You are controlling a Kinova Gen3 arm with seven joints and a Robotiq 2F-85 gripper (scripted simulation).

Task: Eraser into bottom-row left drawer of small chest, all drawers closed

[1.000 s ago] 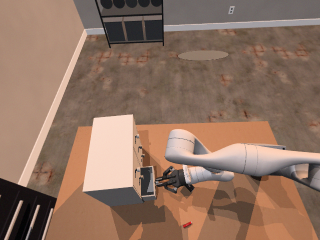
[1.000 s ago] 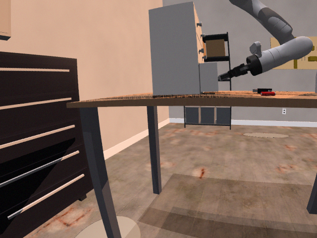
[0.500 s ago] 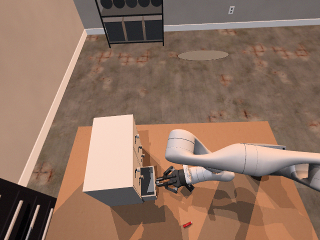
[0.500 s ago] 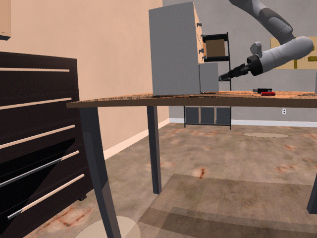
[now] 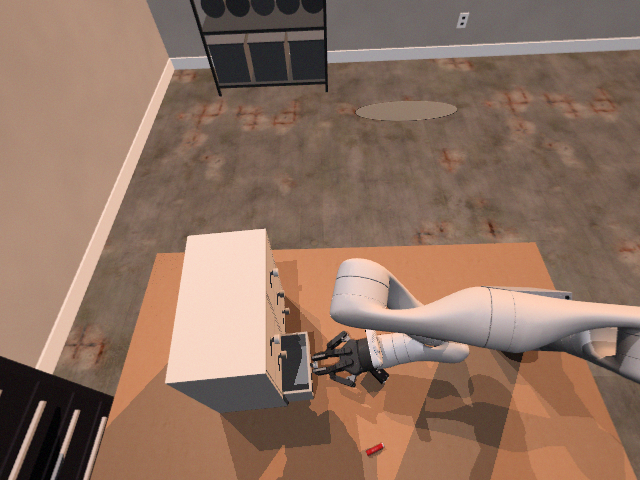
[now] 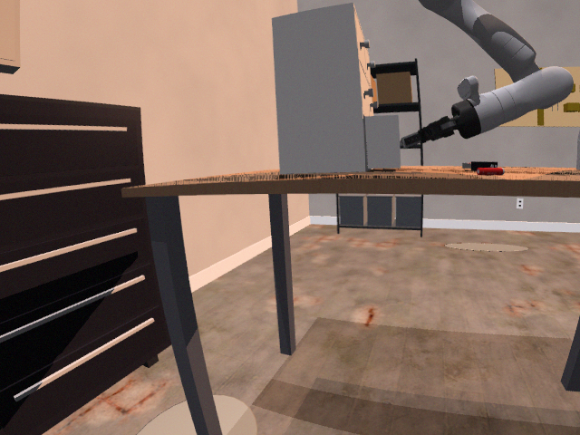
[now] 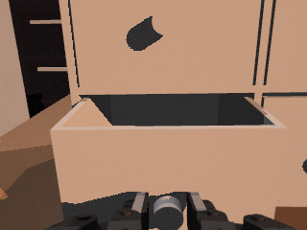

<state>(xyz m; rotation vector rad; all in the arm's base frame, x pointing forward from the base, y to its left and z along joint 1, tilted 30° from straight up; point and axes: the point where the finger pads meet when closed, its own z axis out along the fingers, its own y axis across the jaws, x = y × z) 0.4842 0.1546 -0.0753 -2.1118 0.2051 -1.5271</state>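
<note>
The table [image 5: 522, 439] [image 6: 374, 188] supports the chest and the loose items. The arm [image 5: 516, 315] [image 6: 517, 101] extends toward the front of the small chest [image 5: 222, 310] [image 6: 321, 93] [image 7: 192, 62], on the side where the knobs project. The chest stands upright on the table.

The left drawer of the bottom row [image 5: 299, 396] [image 6: 382, 142] [image 7: 168, 158] is partly pulled out from the chest front. Its visible interior is dark, with a lighter patch; the lowest part of the interior is hidden in the wrist view. The drawer fronts directly above and to its right sit in the chest.

The gripper [image 5: 314, 363] [image 6: 403, 142] [image 7: 167, 207] is positioned at the front of the extended drawer. Its fingers are set to a narrow gap, one on each side of the drawer's knob [image 7: 168, 213]. Thin gaps show beside the knob in the wrist view; firm contact cannot be confirmed.

A black block [image 5: 381, 376] [image 6: 484, 165] lies on the table forward of the chest, beyond the extended drawer. A red cylinder [image 5: 375, 448] [image 6: 489, 171] lies on its side, also forward of the chest and farther toward its left side. The eraser cannot be identified with certainty; whether it is the black block cannot be told.
</note>
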